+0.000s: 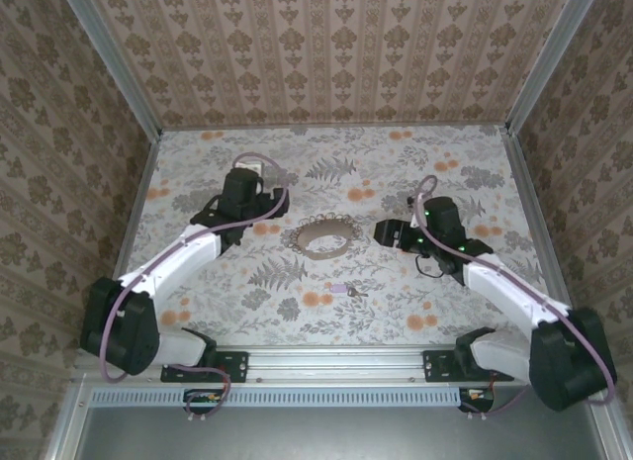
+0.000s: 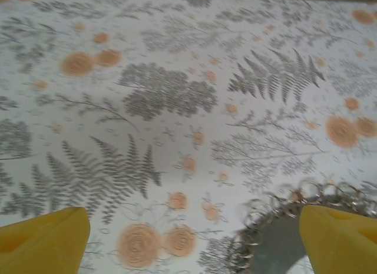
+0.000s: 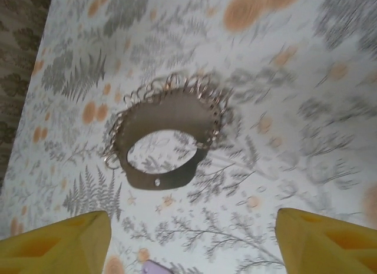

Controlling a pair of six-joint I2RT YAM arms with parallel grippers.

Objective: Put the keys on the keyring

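Your left gripper (image 2: 191, 218) stands wide with nothing in it, close beside the keyring (image 1: 321, 237); brush that loop and it will likely skate or snag by its fringe of small wire rings; the loop lies flat between the arms, and the key (image 1: 338, 290) lies apart from it, nearer the bases; that key is tiny and flat, so a pinch may push it away; your right gripper (image 3: 188, 221) is wide too, empty; both wrist views are blurred, the right wrist view's lower edge cuts off the key, and I can make out the opening in the loop.
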